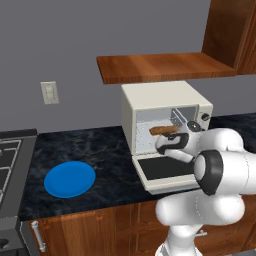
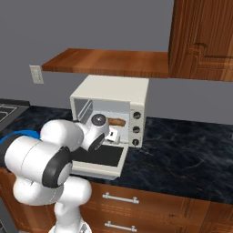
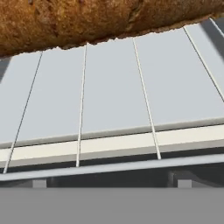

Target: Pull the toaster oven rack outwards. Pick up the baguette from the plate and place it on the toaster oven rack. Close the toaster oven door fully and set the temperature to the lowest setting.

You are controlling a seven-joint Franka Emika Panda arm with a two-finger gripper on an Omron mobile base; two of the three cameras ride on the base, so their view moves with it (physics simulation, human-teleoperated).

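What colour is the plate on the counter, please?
Bright blue; the plate shows best in the left base view.

A dark marbled stone countertop (image 1: 105,145) spreads below and around the gripper. Reddish wooden cabinet fronts with pale metal bar handles (image 2: 119,197) lie beneath it. A flat wooden shelf (image 1: 160,67) hangs above the gripper, a tall wooden wall cabinet (image 2: 202,38) to its upper right. A cream wall switch plate (image 1: 50,92) and a grey stove edge (image 1: 10,165) sit far left.
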